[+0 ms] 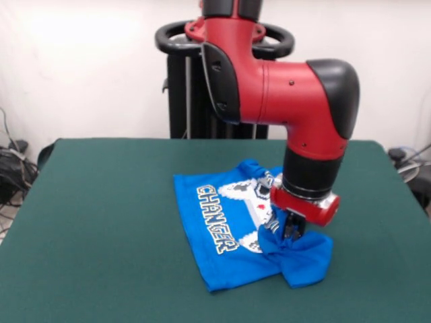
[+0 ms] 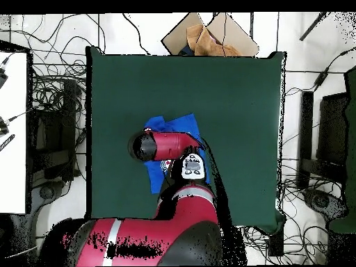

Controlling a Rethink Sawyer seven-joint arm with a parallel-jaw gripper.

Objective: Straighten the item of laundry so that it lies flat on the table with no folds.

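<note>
The item of laundry (image 1: 222,229), a bright blue T-shirt with white "CHANGER" lettering, lies near the middle of the green table (image 1: 101,202). Its right part is folded over and bunched into a lump at the front right. My gripper (image 1: 291,233) comes straight down onto that bunch. It is shut on the cloth, which rises in creases up to the fingers. In the overhead view the arm covers the gripper, and only blue corners of the item of laundry (image 2: 175,125) show on the table (image 2: 236,90).
The red arm's elbow (image 1: 296,94) hangs over the shirt's far side. Beyond the table's edge in the overhead view are a cardboard box with brown cloth (image 2: 208,35), a white surface (image 2: 12,132) and tangled cables (image 2: 52,97).
</note>
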